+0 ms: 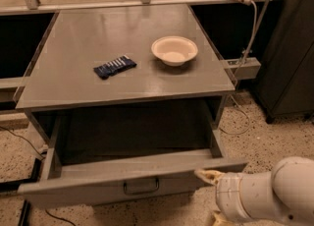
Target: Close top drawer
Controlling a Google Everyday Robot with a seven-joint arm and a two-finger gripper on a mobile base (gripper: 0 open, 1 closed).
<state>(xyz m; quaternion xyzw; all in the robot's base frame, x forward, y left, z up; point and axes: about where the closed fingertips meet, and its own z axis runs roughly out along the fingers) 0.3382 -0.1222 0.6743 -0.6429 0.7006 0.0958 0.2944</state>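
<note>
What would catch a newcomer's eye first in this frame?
The top drawer, pulled far out below the table, dominates the lower half. The gripper sits at the right end of its front panel, lower right. On the table rest a pale bowl toward the right and a dark blue packet left of it.

Single high view, angled down over the front of the worktop (pixel 73 85).
The camera sits near, above and in front of the open top drawer (pixel 88 188), and faces the worktop's far edge. The gripper (pixel 206 175) shows at the lower right, by the drawer's right front corner.
</note>
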